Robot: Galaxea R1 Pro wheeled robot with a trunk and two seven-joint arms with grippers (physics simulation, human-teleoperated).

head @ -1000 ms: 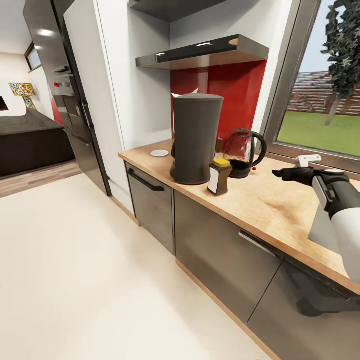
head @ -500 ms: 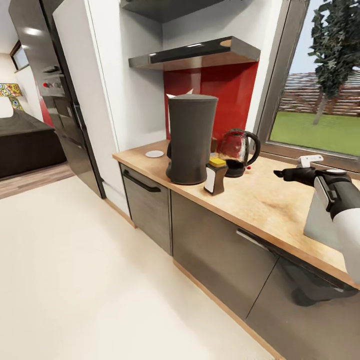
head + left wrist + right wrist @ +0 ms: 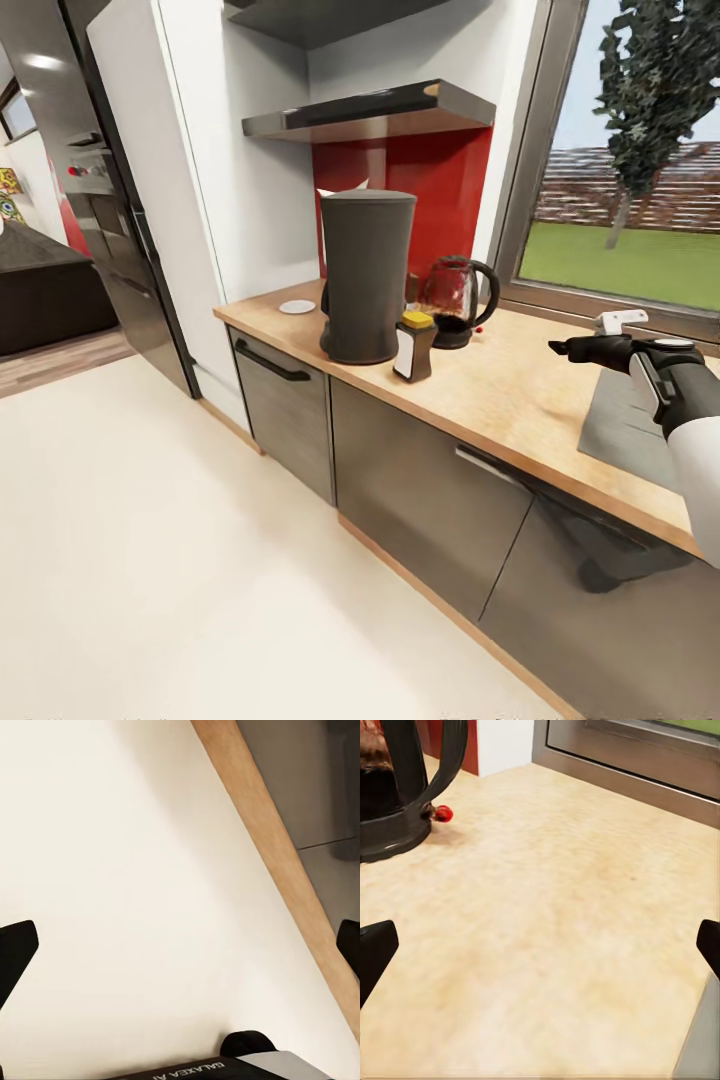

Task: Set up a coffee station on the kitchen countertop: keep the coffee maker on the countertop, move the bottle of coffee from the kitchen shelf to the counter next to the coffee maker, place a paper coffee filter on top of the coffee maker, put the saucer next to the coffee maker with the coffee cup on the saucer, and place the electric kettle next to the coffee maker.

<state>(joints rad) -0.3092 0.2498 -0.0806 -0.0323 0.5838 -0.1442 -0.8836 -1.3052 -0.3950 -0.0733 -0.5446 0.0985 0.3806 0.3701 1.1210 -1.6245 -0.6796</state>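
Coffee maker [image 3: 366,275] on the kitchen countertop [image 3: 520,390], bottle of coffee [image 3: 413,346] just right of it, electric kettle [image 3: 455,303] behind, saucer [image 3: 297,307] far left, right gripper [image 3: 575,349] fingers apart over bare counter, left gripper [image 3: 180,952] spread above floor.

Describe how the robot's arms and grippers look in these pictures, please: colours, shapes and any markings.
In the head view the right arm has a glossy white rounded shell, a dark grey wrist section with a pale panel, and a black right gripper. In the left wrist view, black fingertips flank a dark housing with white mirrored lettering reading GALAXEA.
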